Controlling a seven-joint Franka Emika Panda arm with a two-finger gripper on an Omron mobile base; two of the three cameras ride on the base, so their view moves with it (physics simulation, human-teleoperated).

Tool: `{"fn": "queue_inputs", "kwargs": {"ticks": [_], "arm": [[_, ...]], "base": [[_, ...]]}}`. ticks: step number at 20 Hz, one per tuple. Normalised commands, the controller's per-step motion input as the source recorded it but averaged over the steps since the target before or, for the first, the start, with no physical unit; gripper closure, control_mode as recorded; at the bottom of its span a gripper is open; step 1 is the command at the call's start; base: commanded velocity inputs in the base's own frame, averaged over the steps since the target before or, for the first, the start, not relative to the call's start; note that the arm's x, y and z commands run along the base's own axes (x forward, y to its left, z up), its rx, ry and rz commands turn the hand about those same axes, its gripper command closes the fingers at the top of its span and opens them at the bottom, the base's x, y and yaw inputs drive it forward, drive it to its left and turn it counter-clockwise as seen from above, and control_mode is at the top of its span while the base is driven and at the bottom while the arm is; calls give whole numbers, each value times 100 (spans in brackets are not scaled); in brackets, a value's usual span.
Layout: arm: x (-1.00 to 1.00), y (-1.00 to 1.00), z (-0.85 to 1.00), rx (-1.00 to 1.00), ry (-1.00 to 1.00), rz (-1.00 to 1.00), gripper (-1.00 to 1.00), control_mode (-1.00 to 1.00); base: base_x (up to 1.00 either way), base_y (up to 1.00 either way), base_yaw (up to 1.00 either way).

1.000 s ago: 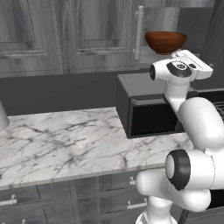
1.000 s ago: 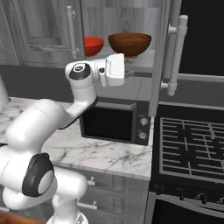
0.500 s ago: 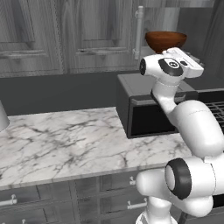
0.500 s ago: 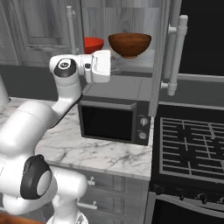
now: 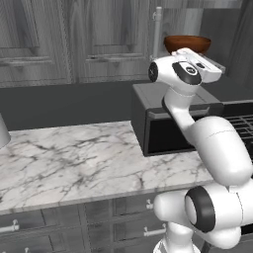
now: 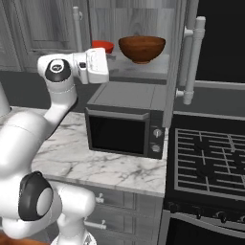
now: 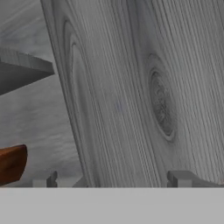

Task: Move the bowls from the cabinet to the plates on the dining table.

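Gripper [image 6: 106, 67] jaws are spread wide, nothing held. Brown bowl [image 6: 142, 48] sits on cabinet shelf [image 6: 143, 71], just right of and slightly above the fingers; red bowl [image 6: 104, 46] is seen behind the hand.

From behind-left and behind-right, my two base cameras look forward over the white arm [image 5: 207, 143] at the same black microwave [image 6: 127, 125] and dark brown round bowl [image 6: 142, 48]. My hand camera sits close against a grey wood-grain cabinet panel [image 7: 144, 87].

Brown bowl [image 6: 142, 49] upright on cabinet [image 6: 139, 19] shelf, red bowl [image 6: 104, 46] behind — seemingly upright
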Motion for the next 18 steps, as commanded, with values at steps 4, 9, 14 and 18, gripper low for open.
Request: {"fn": "queue_inputs", "kwargs": {"ticks": [4, 9, 14, 18], "arm": [[0, 34, 11, 0, 0, 15, -100, -100], [-1, 32, 4, 0, 0, 16, -100, -100], [-2, 28, 0, 0, 0, 18, -100, -100], [-2, 26, 0, 0, 0, 19, -100, -100]], "base": [[0, 0, 0], [0, 0, 0], [0, 0, 0], [0, 0, 0]]}}
